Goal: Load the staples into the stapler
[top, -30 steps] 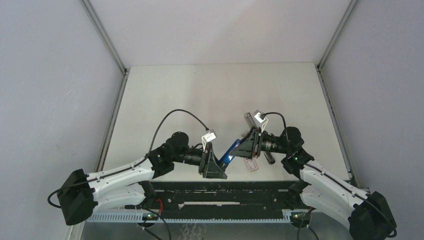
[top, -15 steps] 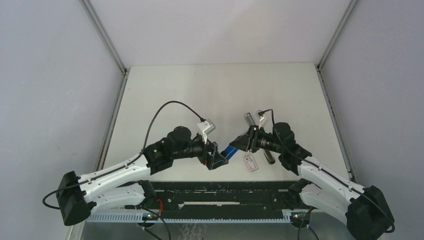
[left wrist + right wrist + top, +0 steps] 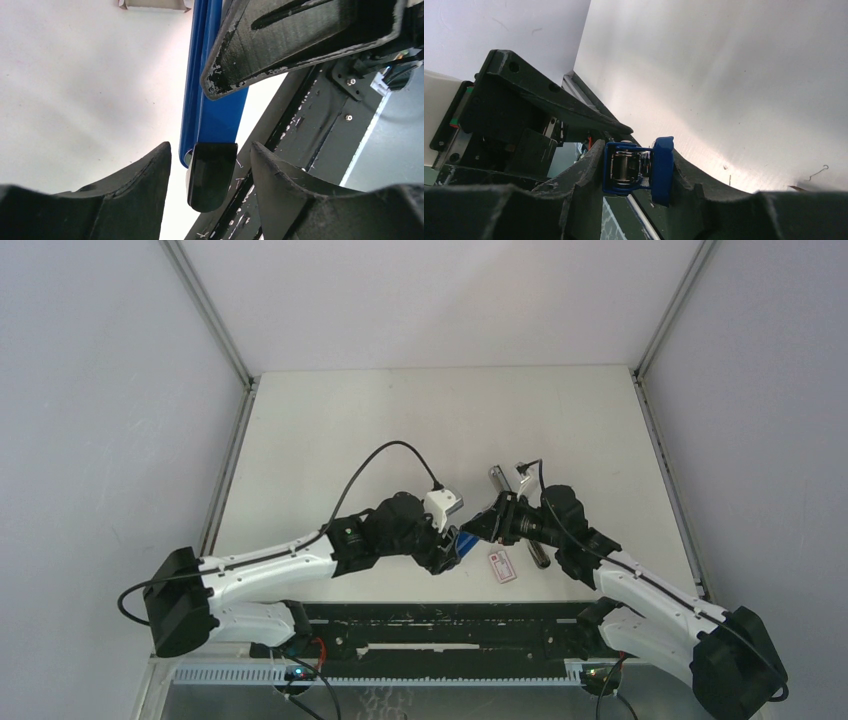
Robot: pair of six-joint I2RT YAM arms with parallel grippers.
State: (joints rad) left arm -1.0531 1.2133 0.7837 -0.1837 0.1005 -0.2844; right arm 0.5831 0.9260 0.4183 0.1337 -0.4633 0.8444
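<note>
The blue stapler [image 3: 465, 538] is held off the table, clamped across its body by my right gripper [image 3: 484, 526], which is shut on it; the right wrist view shows it end-on [image 3: 638, 169] between the fingers. My left gripper [image 3: 450, 549] is open, and in the left wrist view [image 3: 211, 147] its jaws stand on either side of the stapler's black end [image 3: 210, 175] without touching it. The red-and-white staple box [image 3: 501, 566] lies flat on the table just below the right gripper. A long silver-grey bar [image 3: 496, 478] lies behind it.
The near end of the long silver-grey bar lies on the table right of the box. The black rail [image 3: 440, 625] with loose staples on it runs along the table's near edge. A pale grey box edge [image 3: 155, 4] shows at the top of the left wrist view.
My left arm has reached forward and turned its wrist, bringing its open jaws around the stapler's near end. My right gripper has rolled and lowered slightly, still holding the stapler.
</note>
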